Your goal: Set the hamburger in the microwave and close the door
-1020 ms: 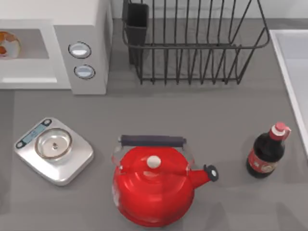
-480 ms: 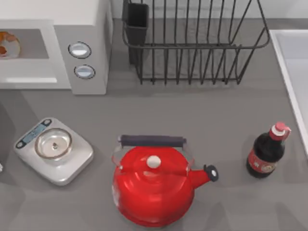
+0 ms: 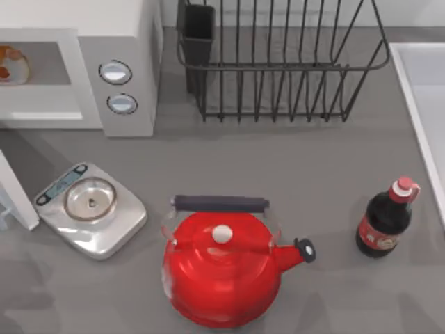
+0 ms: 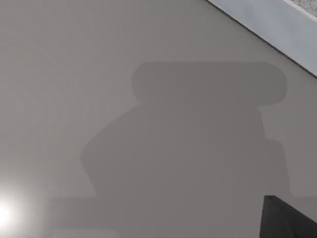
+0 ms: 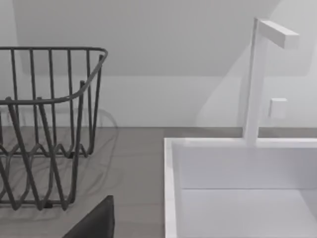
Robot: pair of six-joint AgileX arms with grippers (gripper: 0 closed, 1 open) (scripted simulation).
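The microwave [image 3: 76, 66], the landmark for this legend, stands at the table's back-left corner with its cavity open and two round knobs on its side panel. The hamburger [image 3: 12, 62] already lies inside that cavity, at its far-left part, so the placing step reads as done. What is left is the closing: the door [image 3: 17, 195] projects forward from the microwave's left front as a white edge-on panel, partly swung, and it touches or nearly touches the kitchen scale [image 3: 90, 217] just in front of the microwave; I cannot tell which. Right of the microwave sits a black wire dish rack [image 3: 278, 62]; in front of it and to the right, a red kettle [image 3: 222, 268]; well to its right, a dark bottle [image 3: 382, 223] with a red cap, whose red label is too small to read. The scale's display shows no legible figures. My left wrist view faces the grey countertop with my gripper's shadow on it, and my right wrist view faces the rack and a white sink [image 5: 237, 188]. Whether either of my grippers is open or holds anything, I cannot tell.
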